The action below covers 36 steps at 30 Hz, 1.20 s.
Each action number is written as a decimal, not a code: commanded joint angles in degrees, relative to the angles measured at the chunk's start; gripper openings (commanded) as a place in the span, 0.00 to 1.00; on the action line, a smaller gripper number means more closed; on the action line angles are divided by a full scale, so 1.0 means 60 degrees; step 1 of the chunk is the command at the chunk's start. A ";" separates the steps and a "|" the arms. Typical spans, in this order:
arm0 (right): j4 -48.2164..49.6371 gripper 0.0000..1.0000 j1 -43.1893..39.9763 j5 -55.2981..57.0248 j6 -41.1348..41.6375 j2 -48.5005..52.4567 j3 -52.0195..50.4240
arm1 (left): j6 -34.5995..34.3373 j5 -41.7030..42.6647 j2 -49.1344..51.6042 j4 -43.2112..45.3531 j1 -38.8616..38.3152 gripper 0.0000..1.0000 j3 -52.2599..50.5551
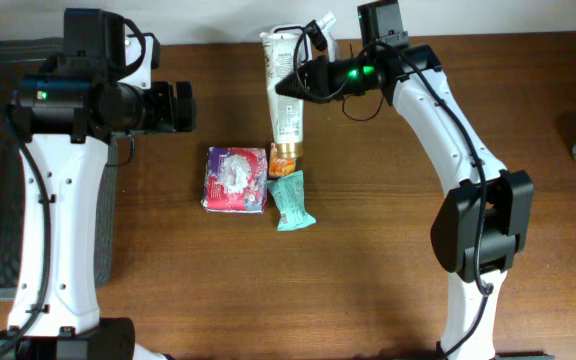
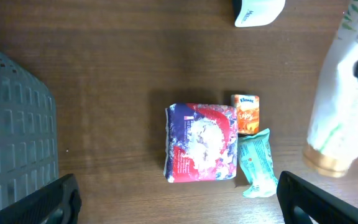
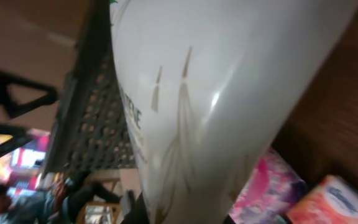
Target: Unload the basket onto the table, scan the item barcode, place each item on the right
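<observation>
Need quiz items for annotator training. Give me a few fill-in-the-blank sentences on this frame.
1. The right hand grips a ____ tube above the table.
2. The left hand is open and holds ____.
3. The small box beside the purple packet is ____.

Missing words: white; nothing; orange.

Tube [image 1: 286,95]: you see white, with thin green streaks; its cap [image 2: 327,163] is bronze.
Packet [image 1: 235,179]: you see purple and red, mottled white.
Box [image 2: 245,114]: orange.
Wrapper [image 2: 258,163]: teal.
Table [image 1: 368,250]: dark brown wood grain.
Basket [image 2: 11,130]: grey, square lattice.
</observation>
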 commanded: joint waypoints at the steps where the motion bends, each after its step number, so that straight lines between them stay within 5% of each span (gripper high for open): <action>1: 0.0007 0.04 -0.0025 0.1763 0.0408 -0.0168 0.0251 | 0.0084 0.0102 -0.0149 0.0015 0.0026 0.99 0.0011; 8: -0.0259 0.04 0.1067 1.2728 0.1475 -0.0164 0.0251 | 0.0084 0.0098 -0.0149 0.0018 0.0026 0.99 0.0011; 11: 0.0678 0.04 0.1749 1.5846 0.0692 0.0007 0.0251 | 0.0084 0.0102 -0.0149 0.0018 0.0026 0.99 0.0011; 14: -0.0404 0.04 0.1978 1.7722 0.0688 0.0211 0.0229 | 0.0084 0.0102 -0.0149 0.0018 0.0026 0.99 0.0011; 18: -0.2579 0.04 0.1902 1.7988 0.1475 0.0568 -0.0401 | 0.0084 0.0102 -0.0149 0.0015 0.0026 0.99 0.0011; 24: -0.2943 0.05 0.1894 1.8265 0.2113 0.0612 -0.2000 | 0.0084 0.0102 -0.0149 0.0018 0.0026 0.99 0.0011; 29: -0.3100 0.34 0.1931 1.7300 0.2157 0.0608 -0.2055 | 0.0084 0.0098 -0.0149 0.0018 0.0026 0.99 0.0011; 36: -0.3439 0.41 0.1967 1.4192 0.2146 0.0590 -0.1621 | 0.0084 0.0102 -0.0149 0.0018 0.0026 0.99 0.0011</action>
